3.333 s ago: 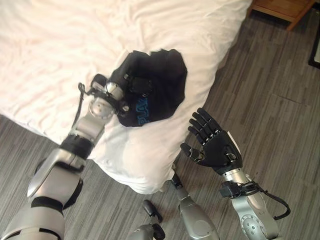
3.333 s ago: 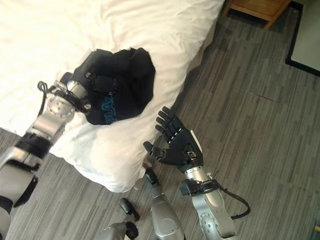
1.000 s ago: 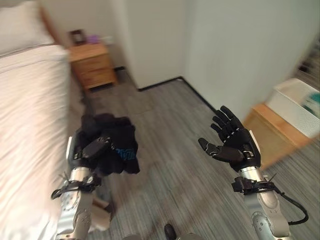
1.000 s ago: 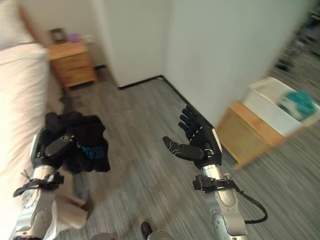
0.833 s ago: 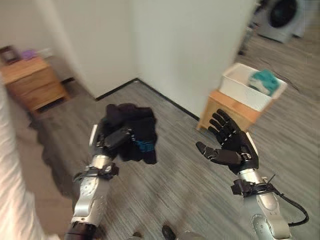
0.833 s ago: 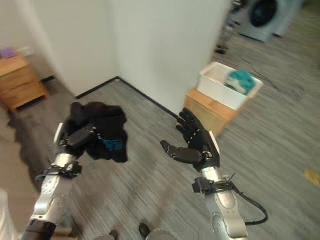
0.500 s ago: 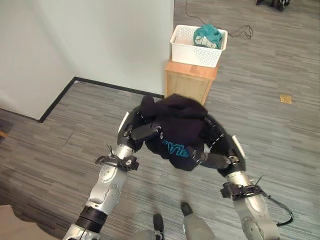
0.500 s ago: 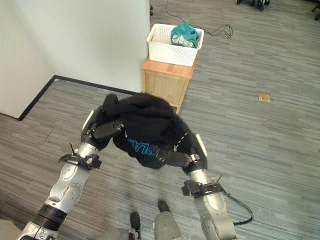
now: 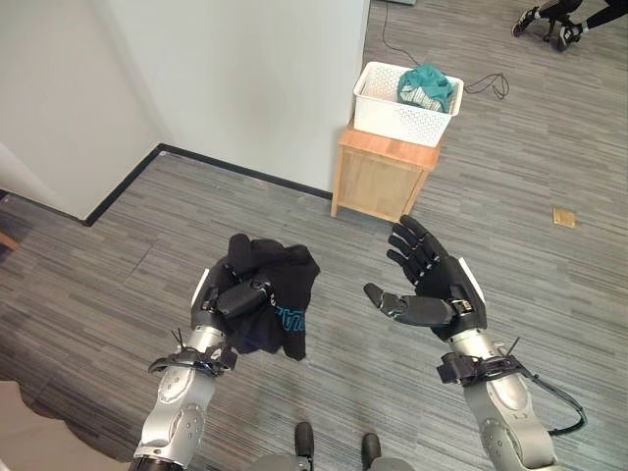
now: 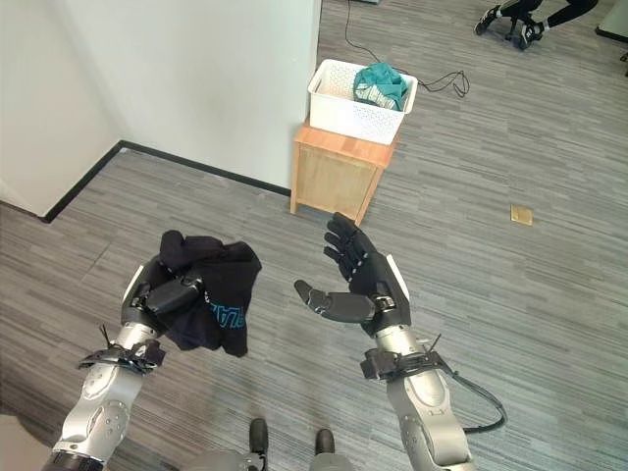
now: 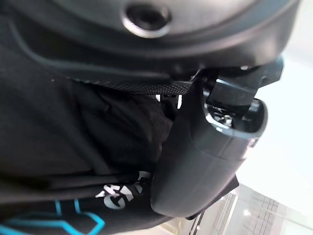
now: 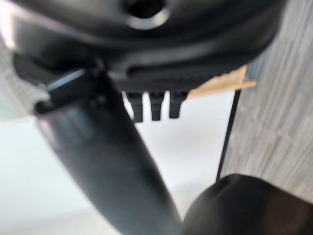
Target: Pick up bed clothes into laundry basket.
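A black garment with blue print (image 9: 270, 309) hangs bunched above the grey floor, with my left hand (image 9: 234, 299) shut on it; the left wrist view has the black cloth (image 11: 83, 147) pressed against the thumb (image 11: 205, 156). My right hand (image 9: 432, 289) is held up to the right of the garment, open, fingers spread, holding nothing. A white laundry basket (image 9: 404, 106) stands on a small wooden cabinet (image 9: 383, 182) further ahead, with a teal cloth (image 9: 427, 86) inside it.
A white wall corner with a dark skirting (image 9: 235, 172) runs on the left of the cabinet. A black cable (image 9: 486, 83) lies on the floor behind the basket. A person's legs (image 9: 554, 12) show at the far right top. Grey plank floor lies between me and the cabinet.
The view has swung from the bed to the room with the basket. The garment stays in my left hand; my right hand, under it half a second ago, now stands apart.
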You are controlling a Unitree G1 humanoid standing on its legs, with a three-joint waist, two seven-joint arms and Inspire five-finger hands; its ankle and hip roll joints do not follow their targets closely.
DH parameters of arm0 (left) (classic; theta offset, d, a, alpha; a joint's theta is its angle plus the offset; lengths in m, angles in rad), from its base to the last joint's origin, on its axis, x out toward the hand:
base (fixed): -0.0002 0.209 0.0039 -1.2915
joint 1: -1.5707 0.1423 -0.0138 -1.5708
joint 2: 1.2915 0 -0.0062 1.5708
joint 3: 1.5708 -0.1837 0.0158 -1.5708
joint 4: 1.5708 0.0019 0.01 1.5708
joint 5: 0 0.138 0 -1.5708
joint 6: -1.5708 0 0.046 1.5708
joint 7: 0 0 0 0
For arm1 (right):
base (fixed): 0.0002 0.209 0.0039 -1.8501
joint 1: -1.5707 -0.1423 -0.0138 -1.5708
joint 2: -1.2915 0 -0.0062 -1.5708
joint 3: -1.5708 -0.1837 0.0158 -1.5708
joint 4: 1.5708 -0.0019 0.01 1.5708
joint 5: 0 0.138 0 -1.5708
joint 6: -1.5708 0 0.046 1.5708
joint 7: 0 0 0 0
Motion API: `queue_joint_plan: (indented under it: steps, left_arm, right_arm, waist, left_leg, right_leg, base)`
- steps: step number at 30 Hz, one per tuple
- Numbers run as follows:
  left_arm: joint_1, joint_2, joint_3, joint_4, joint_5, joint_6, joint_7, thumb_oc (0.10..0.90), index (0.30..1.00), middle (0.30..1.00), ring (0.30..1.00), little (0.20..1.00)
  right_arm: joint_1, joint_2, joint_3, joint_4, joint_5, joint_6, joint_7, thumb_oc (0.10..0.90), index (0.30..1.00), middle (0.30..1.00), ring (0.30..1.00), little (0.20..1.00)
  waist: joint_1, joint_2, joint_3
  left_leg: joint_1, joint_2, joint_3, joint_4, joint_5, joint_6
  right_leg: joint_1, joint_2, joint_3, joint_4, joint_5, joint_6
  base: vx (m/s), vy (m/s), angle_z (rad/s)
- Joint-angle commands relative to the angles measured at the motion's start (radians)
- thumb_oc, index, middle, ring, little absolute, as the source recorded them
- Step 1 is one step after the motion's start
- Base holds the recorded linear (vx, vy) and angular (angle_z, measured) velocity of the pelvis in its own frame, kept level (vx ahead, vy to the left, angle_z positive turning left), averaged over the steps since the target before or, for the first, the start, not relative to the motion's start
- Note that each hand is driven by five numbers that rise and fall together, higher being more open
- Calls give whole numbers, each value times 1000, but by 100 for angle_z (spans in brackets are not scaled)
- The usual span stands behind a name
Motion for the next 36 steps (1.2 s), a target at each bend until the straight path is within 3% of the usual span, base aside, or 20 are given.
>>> queue_joint_plan:
  steps: [1,3,5,7,9,13,16,17,19,20,21,24,26,28,29,30,31,32,35,36]
  left_arm:
    - [-121,13,28,-144,3,-97,-37,400,300,300,300,300]
    - [-151,24,5,-135,5,-99,-27,400,300,300,300,300]
    - [-155,29,-1,-134,7,-100,-27,400,300,300,300,300]
    - [-154,44,7,-142,10,-101,-27,400,300,300,300,300]
    - [-171,42,3,-142,-4,-103,-36,400,300,300,300,300]
    - [-188,37,-13,-115,4,-112,-31,400,300,300,300,300]
    - [-208,24,-30,-102,2,-111,-33,400,300,300,300,300]
    - [-203,17,-19,-99,-9,-101,-33,400,300,300,300,300]
    - [-203,18,-18,-99,-9,-101,-33,400,300,300,300,300]
    - [-202,17,-16,-99,-21,-95,-32,400,300,300,300,300]
    - [-192,21,-2,-104,-32,-88,-33,400,300,300,300,300]
    - [-190,4,-17,-104,-43,-76,-29,400,300,300,300,300]
    - [-193,-3,-28,-95,-41,-83,-25,400,300,300,300,300]
    - [-193,-3,-28,-94,-41,-84,-26,400,300,300,300,300]
    - [-196,-5,-32,-89,-39,-89,-26,400,300,300,300,300]
    - [-197,-5,-39,-87,-25,-93,-36,400,300,300,300,300]
    - [-198,-5,-39,-87,-25,-93,-36,400,300,300,300,300]
    - [-199,-4,-45,-88,-12,-98,-44,400,300,300,300,300]
    - [-212,-2,-47,-93,-4,-101,-43,400,300,300,300,300]
    - [-221,6,-49,-94,0,-101,-45,400,300,300,300,300]
  right_arm:
    - [-76,-13,-13,-85,-18,-74,24,800,900,900,900,900]
    - [-92,-7,9,-105,-31,-75,23,800,900,900,900,900]
    - [-97,-2,13,-112,-31,-74,25,800,900,900,900,900]
    - [-103,2,19,-109,-32,-72,24,800,900,900,900,900]
    - [-114,-3,10,-95,-25,-85,13,800,900,900,900,900]
    - [-120,-10,14,-106,-19,-92,9,800,900,900,900,900]
    - [-126,-23,26,-100,8,-92,17,800,900,900,900,900]
    - [-144,-25,43,-81,88,-98,17,800,900,900,900,900]
    - [-145,-24,43,-80,89,-98,17,800,900,900,900,900]
    - [-155,-31,56,-79,124,-101,21,800,900,900,900,900]
    - [-158,-50,72,-63,101,-83,22,800,900,900,900,900]
    - [-139,-48,57,-71,121,-72,10,800,900,900,900,900]
    - [-129,-38,50,-73,129,-76,9,800,900,900,900,900]
    - [-128,-38,50,-73,129,-77,9,800,900,900,900,900]
    - [-125,-32,51,-62,129,-82,7,800,900,900,900,900]
    - [-124,-32,58,-55,112,-81,10,800,900,900,900,900]
    - [-124,-32,58,-55,112,-81,10,800,900,900,900,900]
    - [-125,-36,57,-54,86,-83,16,800,900,900,900,900]
    - [-123,-35,56,-42,62,-78,18,800,900,900,900,900]
    - [-128,-32,58,-46,54,-71,20,800,900,900,900,900]
  waist:
    - [-5,10,-68]
    - [-31,37,-12]
    - [-39,43,-3]
    - [-50,41,-7]
    - [-76,27,-23]
    - [-92,28,-39]
    - [-97,39,-70]
    - [-88,24,-68]
    - [-92,21,-72]
    - [-72,-5,-58]
    - [-39,-48,-45]
    - [-7,-66,-32]
    - [2,-56,-37]
    - [5,-55,-33]
    - [8,-49,-37]
    - [28,-34,-37]
    - [30,-36,-37]
    - [49,-4,-57]
    - [57,7,-71]
    - [52,10,-85]
  left_leg:
    - [51,101,-2,101,-222,-54]
    - [103,121,-23,99,-239,-43]
    - [128,128,-23,91,-247,-48]
    - [167,132,-18,70,-263,-64]
    - [217,144,-26,37,-279,-104]
    - [267,186,-36,25,-284,-140]
    - [230,268,-65,169,-116,-195]
    - [123,312,-68,431,41,-208]
    - [114,310,-73,432,45,-208]
    - [46,298,-89,587,88,-205]
    - [8,296,-83,793,69,-182]
    - [-131,192,-104,921,-10,-173]
    - [-223,151,-72,761,-26,-170]
    - [-216,153,-69,761,-30,-169]
    - [-227,153,-28,640,-47,-160]
    - [-242,105,-14,466,-66,-140]
    - [-238,103,-11,456,-60,-140]
    - [-236,80,-39,237,-13,-132]
    - [-209,52,-21,147,37,-129]
    - [-194,53,4,150,9,-114]
  right_leg:
    - [-182,-26,39,398,-59,70]
    - [-303,-5,57,652,3,95]
    - [-347,-21,52,654,1,91]
    - [-363,-57,26,521,-3,87]
    - [-371,-61,33,233,5,84]
    - [-358,-53,31,112,62,102]
    - [-318,-2,14,185,30,49]
    - [-233,16,-37,131,10,-10]
    - [-236,12,-40,125,15,-11]
    - [-199,16,-44,109,6,-39]
    - [-139,26,-38,68,-16,-78]
    - [-51,40,10,28,-34,-89]
    - [-2,52,13,-4,-47,-81]
    - [5,52,15,-7,-48,-81]
    - [16,61,14,-15,-51,-78]
    - [46,83,27,-13,-67,-71]
    - [45,80,29,-13,-65,-71]
    - [82,118,41,-16,-91,-68]
    - [136,126,43,-13,-129,-74]
    - [145,126,43,-2,-149,-73]
  base:
    - [14,84,-6]
    - [69,66,1]
    - [201,-36,24]
    - [397,-131,11]
    - [427,-206,1]
    - [413,-271,11]
    - [444,-460,56]
    - [340,-443,68]
    - [153,-259,40]
    - [290,-527,10]
    - [376,-619,-14]
    - [323,-305,-36]
    - [363,-132,-16]
    - [178,-36,-19]
    - [387,0,-21]
    - [384,-1,-30]
    - [547,35,-38]
    - [309,20,-53]
    - [431,-2,-70]
    - [313,21,-36]
